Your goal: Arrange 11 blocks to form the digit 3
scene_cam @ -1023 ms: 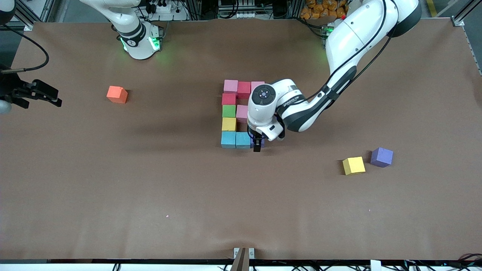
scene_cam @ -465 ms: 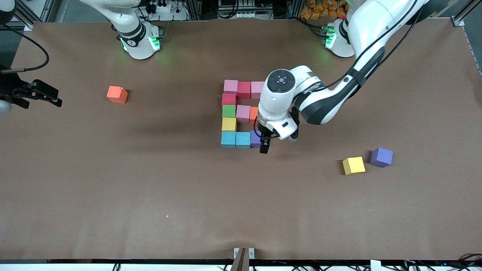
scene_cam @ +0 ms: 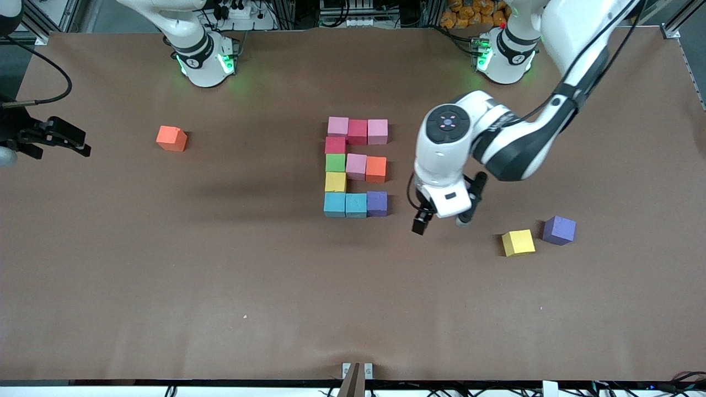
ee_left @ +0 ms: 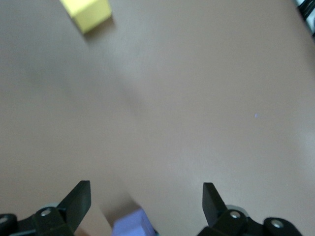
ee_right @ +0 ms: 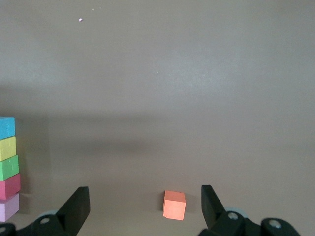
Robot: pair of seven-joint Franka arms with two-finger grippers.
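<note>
Eleven blocks touch in a figure like an "E" at mid-table. Its top bar is pink (scene_cam: 337, 126), red (scene_cam: 357, 132), pink (scene_cam: 378, 131). The column runs red (scene_cam: 335, 145), green (scene_cam: 335, 162), yellow (scene_cam: 335, 182). The middle bar adds pink (scene_cam: 356, 166) and orange (scene_cam: 376, 169). The bar nearest the camera has two light blue blocks (scene_cam: 345, 204) and a purple block (scene_cam: 377, 203) (ee_left: 132, 225). My left gripper (scene_cam: 441, 220) (ee_left: 146, 194) hangs open and empty over bare table beside that purple block. My right gripper (scene_cam: 83, 142) (ee_right: 145, 196) waits open at the right arm's end.
A loose orange block (scene_cam: 171, 138) (ee_right: 174, 204) lies toward the right arm's end. A loose yellow block (scene_cam: 518, 242) (ee_left: 86, 12) and a loose purple block (scene_cam: 559, 230) lie toward the left arm's end. The column's blocks (ee_right: 8, 167) show in the right wrist view.
My left gripper has drawn away from the figure's purple block toward the left arm's end, leaving the block in place. The right arm has not moved.
</note>
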